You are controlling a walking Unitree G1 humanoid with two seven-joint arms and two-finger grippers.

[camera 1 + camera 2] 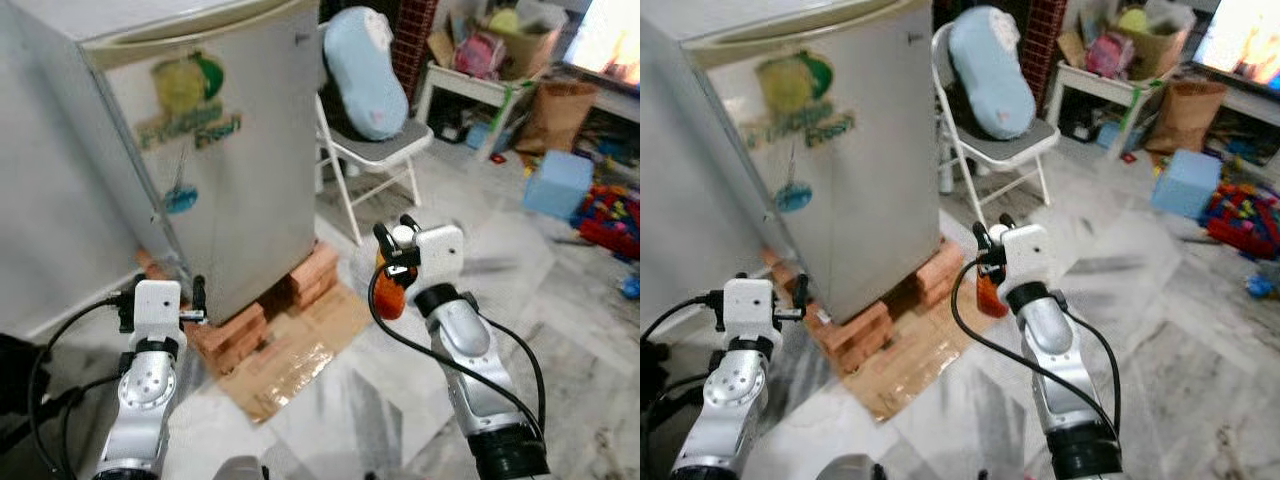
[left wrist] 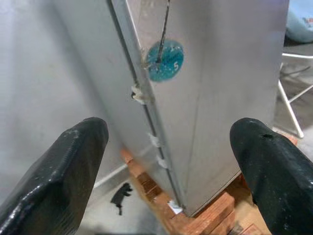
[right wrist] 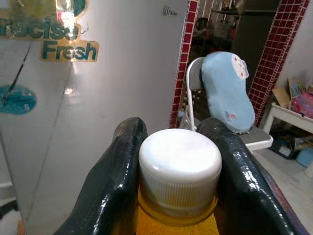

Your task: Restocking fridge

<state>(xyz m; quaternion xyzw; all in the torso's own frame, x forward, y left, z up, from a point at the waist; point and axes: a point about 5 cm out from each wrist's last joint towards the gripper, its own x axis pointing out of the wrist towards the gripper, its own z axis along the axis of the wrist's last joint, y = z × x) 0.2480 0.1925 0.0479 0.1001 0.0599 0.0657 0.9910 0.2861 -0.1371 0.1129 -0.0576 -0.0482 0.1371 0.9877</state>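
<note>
Right gripper (image 3: 178, 161) fingers clamp bottle (image 3: 179, 169) before closed fridge (image 1: 230, 170)

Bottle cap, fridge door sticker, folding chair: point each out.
bottle cap (image 3: 179, 155), right wrist view, top of white cap
round blue sticker (image 2: 165, 60), left wrist view, sticker centre
folding chair (image 1: 385, 146), left eye view, seat edge
</note>
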